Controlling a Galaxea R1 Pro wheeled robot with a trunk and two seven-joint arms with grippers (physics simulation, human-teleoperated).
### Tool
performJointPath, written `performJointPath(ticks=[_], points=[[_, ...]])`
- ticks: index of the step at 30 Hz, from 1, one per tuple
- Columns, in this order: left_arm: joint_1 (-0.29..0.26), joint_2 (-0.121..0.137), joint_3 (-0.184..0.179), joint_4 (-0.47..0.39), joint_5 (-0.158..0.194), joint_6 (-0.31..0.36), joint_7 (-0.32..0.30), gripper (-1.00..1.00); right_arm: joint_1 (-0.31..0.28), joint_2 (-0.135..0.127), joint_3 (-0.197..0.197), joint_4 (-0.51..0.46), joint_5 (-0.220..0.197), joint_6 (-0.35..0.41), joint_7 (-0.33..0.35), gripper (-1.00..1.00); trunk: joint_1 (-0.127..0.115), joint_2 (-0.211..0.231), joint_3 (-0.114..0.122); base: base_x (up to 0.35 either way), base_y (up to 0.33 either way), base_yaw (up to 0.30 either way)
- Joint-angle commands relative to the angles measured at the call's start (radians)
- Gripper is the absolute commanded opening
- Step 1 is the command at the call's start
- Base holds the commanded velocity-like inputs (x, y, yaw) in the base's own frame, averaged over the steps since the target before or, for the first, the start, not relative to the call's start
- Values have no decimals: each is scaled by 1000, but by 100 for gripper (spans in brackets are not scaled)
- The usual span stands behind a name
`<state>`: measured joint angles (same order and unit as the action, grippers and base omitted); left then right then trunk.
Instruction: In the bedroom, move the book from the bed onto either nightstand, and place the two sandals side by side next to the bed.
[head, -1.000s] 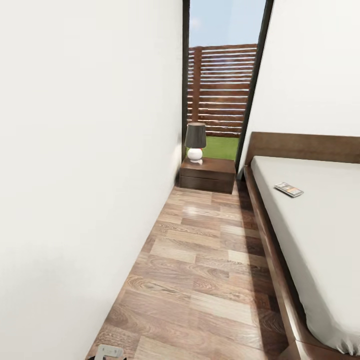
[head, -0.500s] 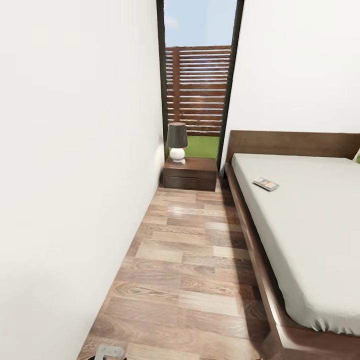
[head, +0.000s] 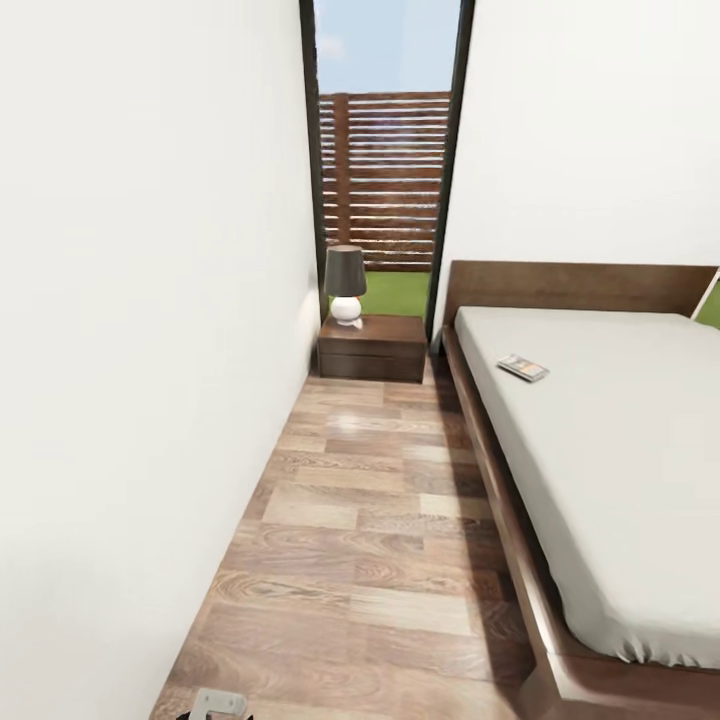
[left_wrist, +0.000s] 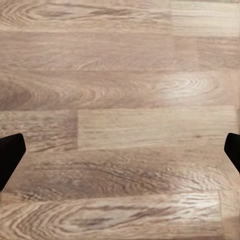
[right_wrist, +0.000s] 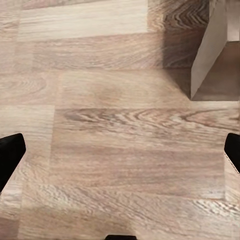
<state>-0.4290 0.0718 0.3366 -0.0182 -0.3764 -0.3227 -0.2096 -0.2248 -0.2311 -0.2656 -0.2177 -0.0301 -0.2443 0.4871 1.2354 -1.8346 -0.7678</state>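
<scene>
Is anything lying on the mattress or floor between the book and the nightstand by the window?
Nothing visible does. The book lies on the bed near its edge; the nightstand carries only a lamp at one side.

one bed (head: 620, 470), one book (head: 523, 367), one nightstand (head: 372, 347), one lamp (head: 345, 283)

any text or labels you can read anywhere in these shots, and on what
None can be read.
Book on the bed: the cover shows pale marks and an orange band, too small and blurred to read.
Lamp and nightstand: no lettering seen.
Floor in both wrist views: bare wood planks, no signs or labels.
</scene>
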Motion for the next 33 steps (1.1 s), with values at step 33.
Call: performJointPath(ticks=[33], points=[[-1, 0, 9, 0, -7, -2, -4, 100, -1, 1, -4, 1, -4, -1, 7, 100, 0, 0, -1, 308, 0, 0]])
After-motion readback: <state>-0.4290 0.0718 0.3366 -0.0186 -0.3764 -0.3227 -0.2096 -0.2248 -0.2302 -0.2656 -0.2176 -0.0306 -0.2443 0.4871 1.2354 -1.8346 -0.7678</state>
